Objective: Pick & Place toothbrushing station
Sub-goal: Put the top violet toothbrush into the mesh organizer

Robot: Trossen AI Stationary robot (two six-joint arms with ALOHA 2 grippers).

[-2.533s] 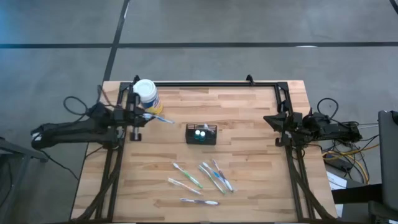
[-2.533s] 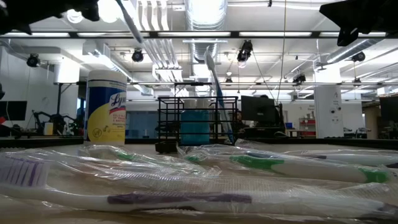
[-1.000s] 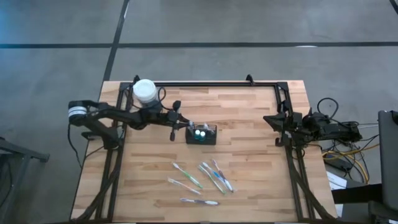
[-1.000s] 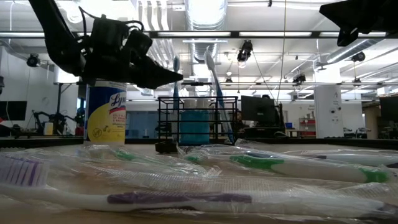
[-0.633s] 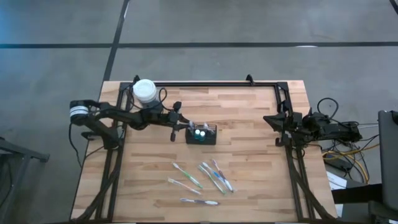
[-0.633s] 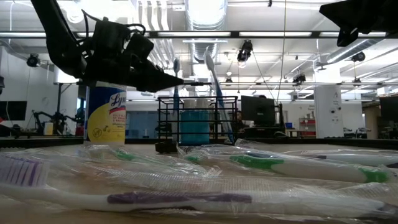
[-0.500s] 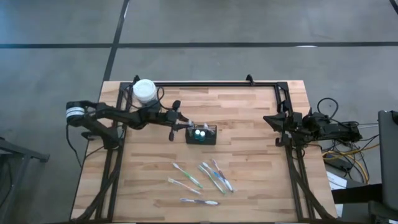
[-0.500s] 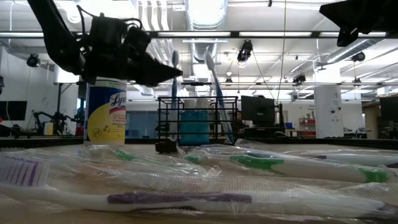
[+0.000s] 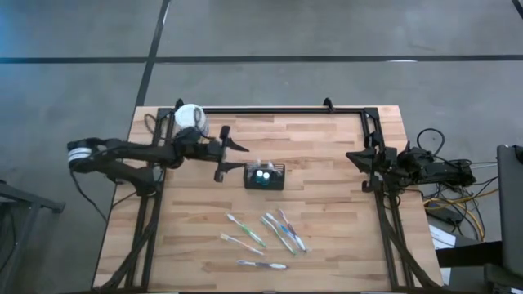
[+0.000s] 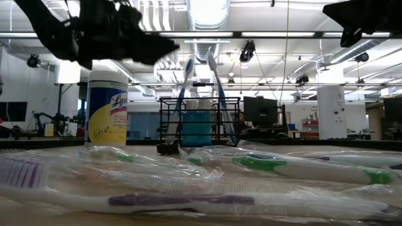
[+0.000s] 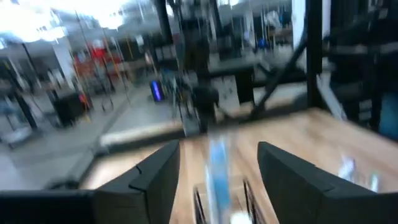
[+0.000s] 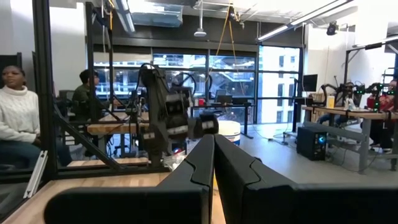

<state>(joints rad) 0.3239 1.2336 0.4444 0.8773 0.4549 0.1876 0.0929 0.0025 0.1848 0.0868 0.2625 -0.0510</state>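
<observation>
Your left claw (image 9: 235,148) hangs released above the table (image 9: 327,212), its two fingers spread with nothing between them, and the toothbrushing station (image 9: 265,175) stands on the wood just beyond and below its tips, two toothbrushes (image 10: 215,94) upright in it. In the blurred left wrist view a pale blue handle, probably one of those brushes, shows between the fingers. Your right claw (image 9: 359,155) waits clenched at the table's far right edge, well apart from the station.
</observation>
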